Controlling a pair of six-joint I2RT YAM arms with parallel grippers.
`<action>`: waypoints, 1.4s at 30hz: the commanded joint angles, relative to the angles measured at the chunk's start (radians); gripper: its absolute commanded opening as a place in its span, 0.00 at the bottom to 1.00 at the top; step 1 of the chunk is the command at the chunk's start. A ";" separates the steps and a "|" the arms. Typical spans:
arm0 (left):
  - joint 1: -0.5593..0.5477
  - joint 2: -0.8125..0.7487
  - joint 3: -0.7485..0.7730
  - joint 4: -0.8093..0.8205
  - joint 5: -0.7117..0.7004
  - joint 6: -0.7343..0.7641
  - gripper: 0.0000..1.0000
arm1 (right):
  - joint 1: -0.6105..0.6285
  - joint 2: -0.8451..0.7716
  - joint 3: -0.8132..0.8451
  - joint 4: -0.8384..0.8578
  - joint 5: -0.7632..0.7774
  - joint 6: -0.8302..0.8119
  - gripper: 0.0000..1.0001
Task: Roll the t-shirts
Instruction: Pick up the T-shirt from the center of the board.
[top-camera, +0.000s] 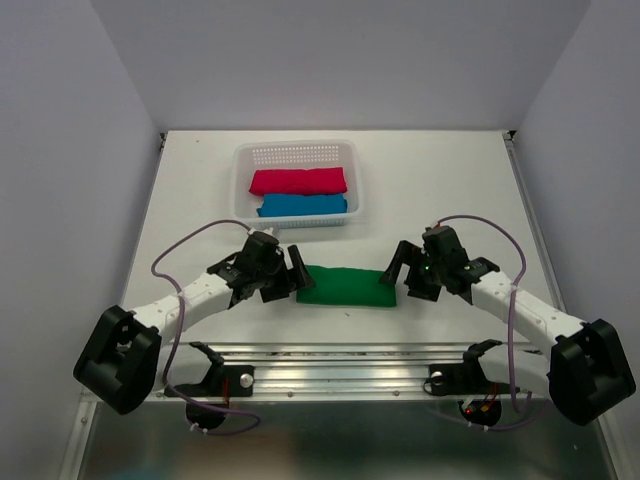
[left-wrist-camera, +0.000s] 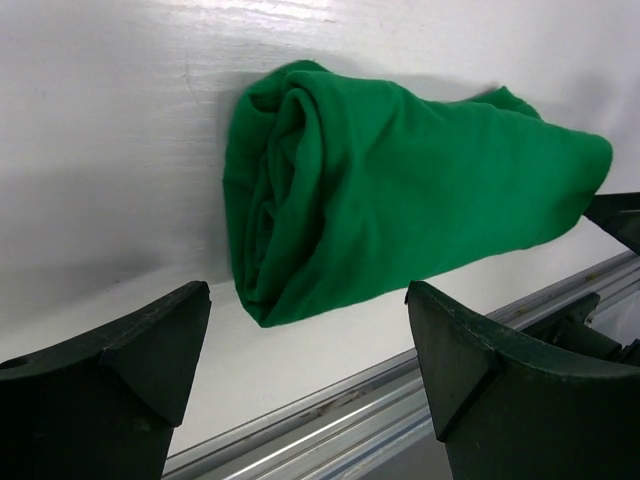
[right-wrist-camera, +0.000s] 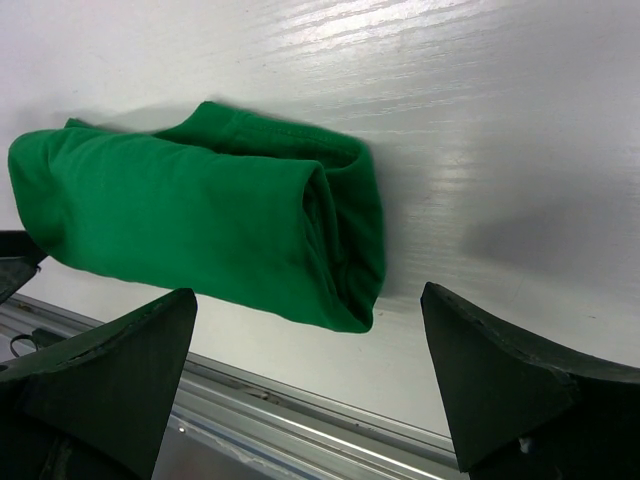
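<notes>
Left gripper (left-wrist-camera: 310, 340) and right gripper (right-wrist-camera: 310, 345) stand wide, empty, at either end of the rolled green t-shirt (top-camera: 348, 287); crimson t-shirt (top-camera: 298, 181) and blue t-shirt (top-camera: 302, 205) lie rolled in the basket (top-camera: 300, 155) beyond, so I judge rolling done.

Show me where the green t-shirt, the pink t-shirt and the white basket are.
green t-shirt (top-camera: 348, 287): top external view, middle of the roll.
crimson-pink t-shirt (top-camera: 298, 181): top external view, middle of the roll.
basket (top-camera: 296, 153): top external view, far lattice wall.
</notes>
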 joint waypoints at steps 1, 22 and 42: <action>0.019 0.047 -0.033 0.112 0.036 0.002 0.90 | -0.007 0.002 0.011 0.040 -0.009 -0.018 1.00; 0.033 0.241 -0.082 0.322 0.217 0.027 0.69 | -0.016 0.041 -0.032 0.079 0.000 -0.005 1.00; 0.031 0.276 -0.058 0.297 0.226 0.044 0.74 | -0.025 0.146 -0.142 0.241 -0.050 0.008 0.74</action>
